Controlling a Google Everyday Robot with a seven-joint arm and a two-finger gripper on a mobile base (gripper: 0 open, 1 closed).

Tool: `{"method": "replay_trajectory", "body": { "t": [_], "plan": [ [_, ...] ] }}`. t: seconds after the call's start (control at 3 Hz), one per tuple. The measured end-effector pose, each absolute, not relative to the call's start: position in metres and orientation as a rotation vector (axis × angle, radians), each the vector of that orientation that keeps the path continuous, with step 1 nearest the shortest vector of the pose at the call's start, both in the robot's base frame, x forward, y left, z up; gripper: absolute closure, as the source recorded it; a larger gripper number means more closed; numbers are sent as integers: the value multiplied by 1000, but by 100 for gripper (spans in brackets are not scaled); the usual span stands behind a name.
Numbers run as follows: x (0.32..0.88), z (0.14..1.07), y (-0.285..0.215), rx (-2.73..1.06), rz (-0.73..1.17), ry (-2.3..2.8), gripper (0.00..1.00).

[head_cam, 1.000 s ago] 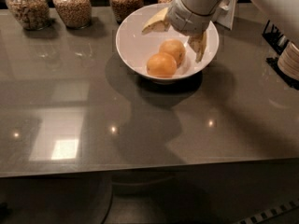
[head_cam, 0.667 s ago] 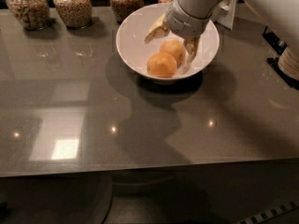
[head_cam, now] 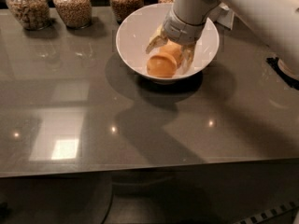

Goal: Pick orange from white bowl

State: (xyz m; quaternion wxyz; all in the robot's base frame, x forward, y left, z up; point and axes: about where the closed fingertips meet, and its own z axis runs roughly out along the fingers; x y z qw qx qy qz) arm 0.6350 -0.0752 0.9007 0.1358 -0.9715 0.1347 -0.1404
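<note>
The white bowl [head_cam: 133, 37] stands on the glossy grey table, back centre. Two oranges lie in it: a front one [head_cam: 161, 66] and a rear one [head_cam: 176, 47] touching it. My gripper [head_cam: 172, 49] reaches down into the bowl from the upper right. Its pale fingers are spread open on either side of the rear orange, the left finger [head_cam: 156, 40] at the orange's left and the right one [head_cam: 189, 56] at its right. They do not visibly press on the orange. My white arm hides the bowl's back rim.
Several glass jars of grains stand along the back edge: [head_cam: 27, 6], [head_cam: 72, 4], [head_cam: 125, 1]. A white card holder [head_cam: 229, 17] stands behind the bowl. A dark object [head_cam: 286, 73] lies at the right edge. The table's front edge [head_cam: 140, 169] runs across the lower part of the view.
The gripper has come down deeper into the bowl and its fingers now straddle the rear orange. The oranges and the bowl have stayed in place.
</note>
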Motion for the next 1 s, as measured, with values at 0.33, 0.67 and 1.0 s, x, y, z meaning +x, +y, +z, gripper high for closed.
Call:
{"method": "replay_trajectory", "body": {
  "t": [0.33, 0.67, 1.0],
  "plan": [
    [643, 881, -79, -2851, -360, 393, 29],
    [651, 870, -78, -2871, -332, 383, 30],
    [657, 860, -70, -2878, -294, 361, 30]
  ]
}}
